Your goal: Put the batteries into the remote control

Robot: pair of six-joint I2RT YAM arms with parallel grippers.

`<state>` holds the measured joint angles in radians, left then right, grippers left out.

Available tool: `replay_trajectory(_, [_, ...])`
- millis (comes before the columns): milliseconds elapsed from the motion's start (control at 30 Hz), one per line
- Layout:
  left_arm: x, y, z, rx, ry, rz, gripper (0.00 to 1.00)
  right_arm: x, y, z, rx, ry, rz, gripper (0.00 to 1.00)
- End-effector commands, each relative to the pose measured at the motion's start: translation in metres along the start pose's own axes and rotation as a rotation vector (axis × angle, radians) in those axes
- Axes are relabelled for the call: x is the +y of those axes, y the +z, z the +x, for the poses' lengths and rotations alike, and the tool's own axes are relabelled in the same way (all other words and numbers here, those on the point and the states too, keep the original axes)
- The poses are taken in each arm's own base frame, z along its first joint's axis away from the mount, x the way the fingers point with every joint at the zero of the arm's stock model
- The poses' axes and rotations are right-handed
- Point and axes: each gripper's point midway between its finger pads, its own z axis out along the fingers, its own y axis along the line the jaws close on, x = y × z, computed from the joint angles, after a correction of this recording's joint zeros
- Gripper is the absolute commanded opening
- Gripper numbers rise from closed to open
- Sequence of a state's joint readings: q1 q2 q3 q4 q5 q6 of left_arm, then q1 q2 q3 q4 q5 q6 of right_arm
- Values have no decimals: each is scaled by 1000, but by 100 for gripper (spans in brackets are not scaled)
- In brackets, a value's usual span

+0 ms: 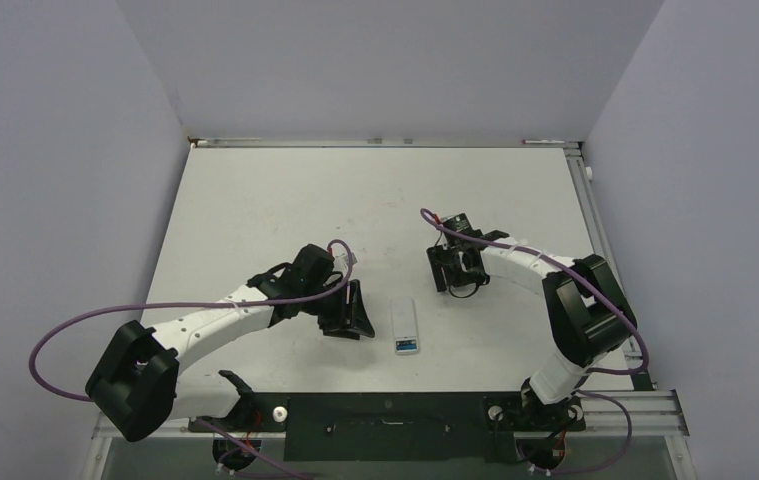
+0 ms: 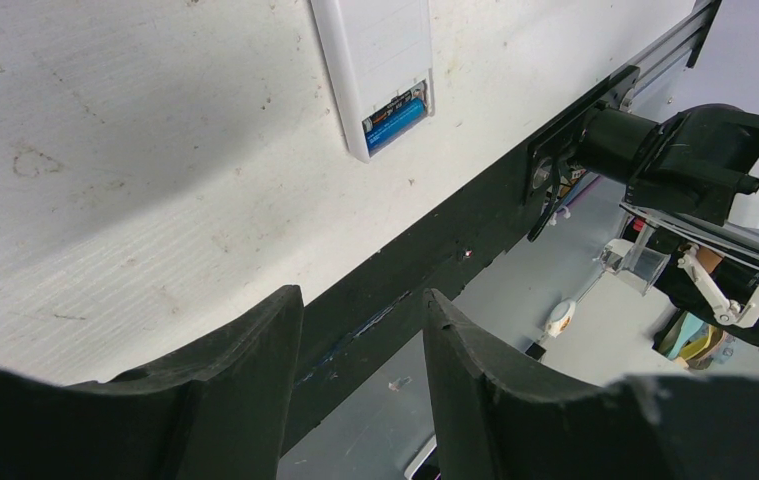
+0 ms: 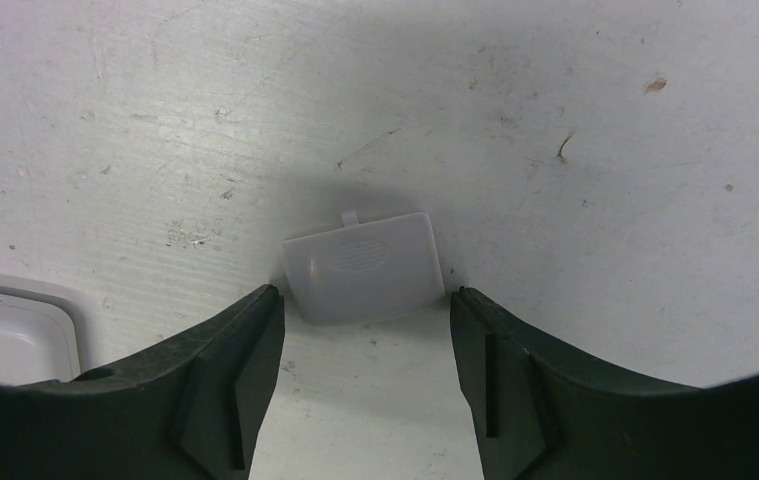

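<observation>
The white worktop (image 1: 255, 200) carries the remote control (image 1: 406, 325) back-up, just right of the left gripper (image 2: 363, 305), whose jaws stand partly apart with nothing between them. The right gripper (image 3: 365, 300) is parted astride a small white cover (image 3: 365, 265), its fingertips just beside the cover's ends; whether they touch it is unclear. A blue battery (image 2: 395, 122) sits in the remote's open bay, ahead of the left gripper.

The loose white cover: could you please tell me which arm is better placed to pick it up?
Right: the right gripper straddles the cover on the table, jaws open; the left gripper hangs empty beside the remote control.
</observation>
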<state>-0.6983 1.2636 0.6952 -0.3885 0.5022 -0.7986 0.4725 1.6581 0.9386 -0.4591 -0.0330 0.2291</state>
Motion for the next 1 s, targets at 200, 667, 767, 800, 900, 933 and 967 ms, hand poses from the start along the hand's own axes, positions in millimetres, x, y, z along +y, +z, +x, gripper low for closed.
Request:
replay_trajectory(200, [-6, 1, -3, -9, 30, 40, 44, 4, 1, 1, 28, -69, -31, 60])
replay_trajectory(667, [-3, 4, -1, -2, 20, 39, 45, 4, 6, 2, 61, -102, -68, 56])
replay_trajectory(767, [-3, 4, -1, -3, 20, 38, 45, 4, 7, 3, 66, -106, -67, 53])
replay_trajectory(800, [-4, 4, -2, -4, 21, 39, 45, 3, 6, 3, 67, -107, -67, 53])
replay_trajectory(900, [-3, 4, -2, -3, 19, 38, 45, 4, 5, 5, 73, -111, -68, 52])
replay_trajectory(933, [-3, 4, -2, -2, 18, 39, 45, 4, 4, 5, 74, -111, -66, 52])
replay_trajectory(967, [-3, 5, -2, -1, 17, 39, 45, 4, 4, 6, 75, -112, -66, 52])
